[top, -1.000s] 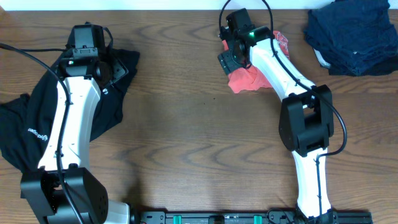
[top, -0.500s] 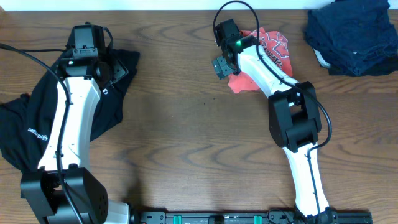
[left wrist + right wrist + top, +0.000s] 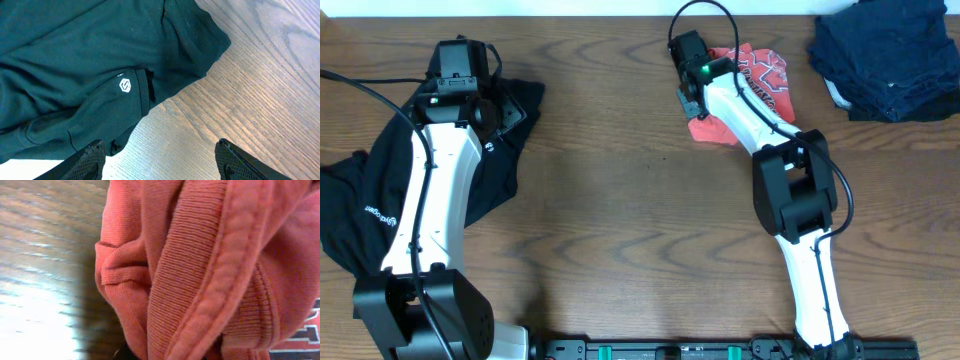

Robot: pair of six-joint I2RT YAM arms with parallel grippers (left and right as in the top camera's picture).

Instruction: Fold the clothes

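The clothes by my grippers are two garments. A red-orange T-shirt (image 3: pixel 760 75) with white-and-black lettering lies crumpled at the back of the table, right of centre. My right gripper (image 3: pixel 692 103) is at its left edge. In the right wrist view the T-shirt's ribbed collar (image 3: pixel 200 270) bunches right at the jaws and hides the fingers; the gripper is shut on it. A black top (image 3: pixel 505 170) with small white logos lies at the left, partly under my left arm. My left gripper (image 3: pixel 160 161) is open over the black top's (image 3: pixel 75 65) edge and bare wood, holding nothing.
A pile of dark blue cloth (image 3: pixel 885 55) sits in the back right corner. The brown wooden table (image 3: pixel 620 220) runs between the two arms. A white logo (image 3: pixel 124 86) shows on the black top's sleeve.
My right arm swung left and lowered to the T-shirt's left edge, uncovering the lettering. Its jaws closed on the cloth. The left arm has not moved.
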